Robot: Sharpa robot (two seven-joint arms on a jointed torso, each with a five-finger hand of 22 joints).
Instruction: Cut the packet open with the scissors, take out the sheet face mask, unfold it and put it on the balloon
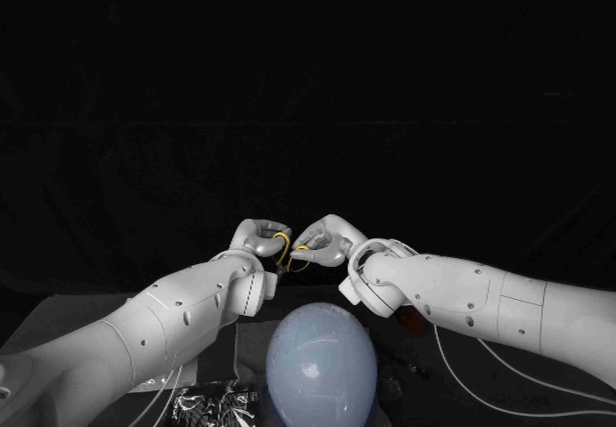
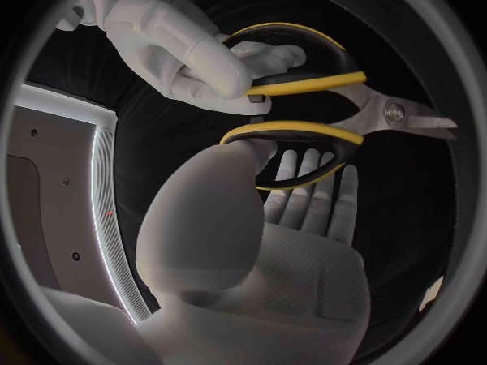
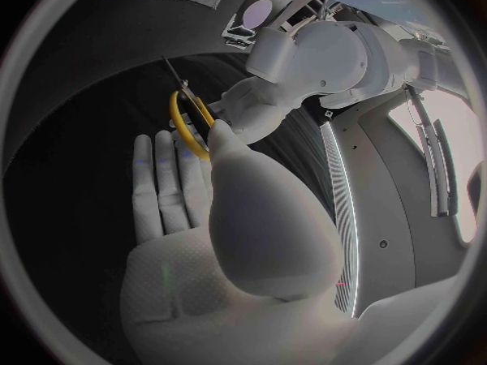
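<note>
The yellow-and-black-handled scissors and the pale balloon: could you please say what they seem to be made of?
Yellow-and-black-handled scissors: blades look like bare grey metal with a pivot screw; handle loops look like moulded plastic. Pale egg-shaped balloon: probably rubber or latex, smooth, with soft glossy highlights.

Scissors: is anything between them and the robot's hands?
Nothing visible. The left hand and the right hand both already hold the scissors by the yellow handles, up in the air beyond the balloon.

The gap between the forearms is being filled by the balloon [image 1: 321,365], the packet [image 1: 212,402] just beside it; a narrow passage is being left beneath the scissors [image 1: 293,251] held by the left hand [image 1: 261,238] and right hand [image 1: 328,240].
</note>
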